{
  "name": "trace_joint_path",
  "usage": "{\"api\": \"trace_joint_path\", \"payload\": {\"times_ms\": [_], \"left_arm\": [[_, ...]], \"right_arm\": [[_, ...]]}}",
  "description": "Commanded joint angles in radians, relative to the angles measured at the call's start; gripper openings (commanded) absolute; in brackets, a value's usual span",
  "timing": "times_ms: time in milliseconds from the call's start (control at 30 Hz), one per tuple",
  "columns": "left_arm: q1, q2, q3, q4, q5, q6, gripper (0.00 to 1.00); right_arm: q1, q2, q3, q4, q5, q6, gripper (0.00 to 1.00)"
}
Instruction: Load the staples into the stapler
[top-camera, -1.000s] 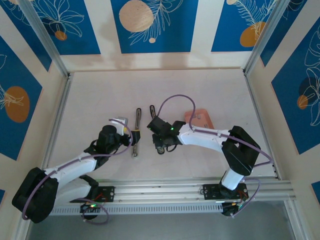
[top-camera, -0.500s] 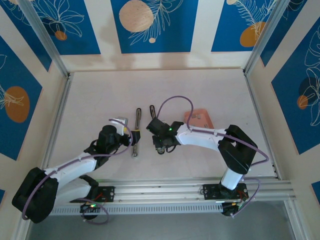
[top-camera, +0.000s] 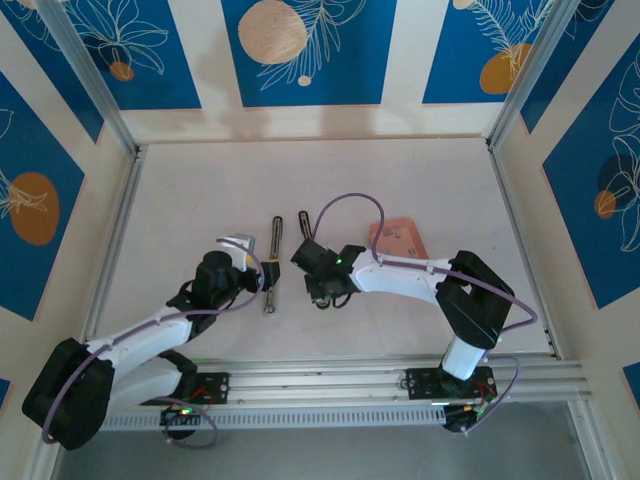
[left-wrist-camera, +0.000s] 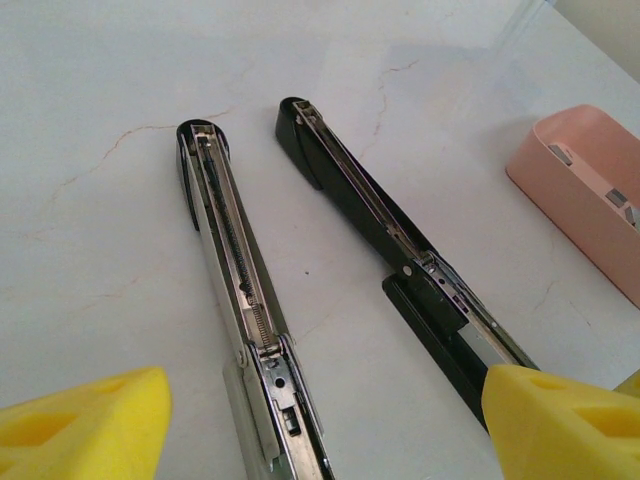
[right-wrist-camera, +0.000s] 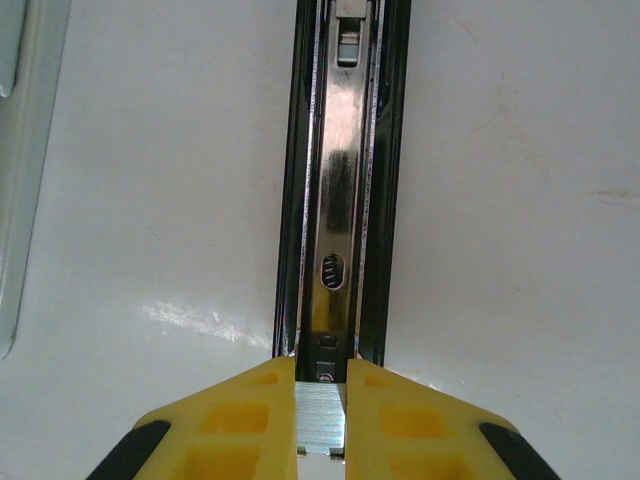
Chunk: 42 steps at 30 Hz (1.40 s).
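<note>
On the white, faintly veined surface (top-camera: 200, 190), two long stapler bars lie side by side. They are close but not touching, and both run away from the arms' bases. The left one is a silver metal rail with a black tip (left-wrist-camera: 235, 270), and a thin coiled spring lies along its open channel. The right one is a black bar with a shiny metal channel along its top (left-wrist-camera: 380, 220). I cannot tell whether the two belong to a single stapler.

The left arm's yellow fingers (left-wrist-camera: 80, 430) are spread wide above the middle of the left bar. They hold nothing.

The right arm's yellow fingers (right-wrist-camera: 250, 420) are drawn almost together, pinching a short, dull-grey metal strip of staples (right-wrist-camera: 320, 420). The strip sits directly in line with the black bar's channel, at its near end. Whether it touches the channel cannot be told. In the top view the right wrist hangs over that same near end.

A salmon-pink rectangular tray (top-camera: 398, 238) sits to the right of the bars, apart from them, with the right forearm crossing its near edge. Small grey strips (left-wrist-camera: 560, 155) lie inside it.
</note>
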Motion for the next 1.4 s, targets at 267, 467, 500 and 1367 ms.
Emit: {"api": "trace_joint_path", "payload": {"times_ms": [267,467,500,1367], "left_arm": [[0.012,-0.020,-0.009,0.006,-0.013,0.012,0.81],[0.013,-0.023,-0.010,0.006,-0.013,0.012,0.81],[0.012,-0.023,-0.010,0.006,-0.013,0.013,0.81],[0.012,-0.049,-0.009,-0.013,0.017,-0.026,0.82]], "right_arm": [[0.026,-0.010,-0.001,-0.058,0.014,0.028,0.16],[0.025,-0.004,0.004,-0.062,0.018,0.036,0.17],[0.027,-0.005,0.005,-0.062,0.019,0.034,0.17],[-0.101,-0.048,0.117,-0.159,-0.175,-0.035,0.49]]}}
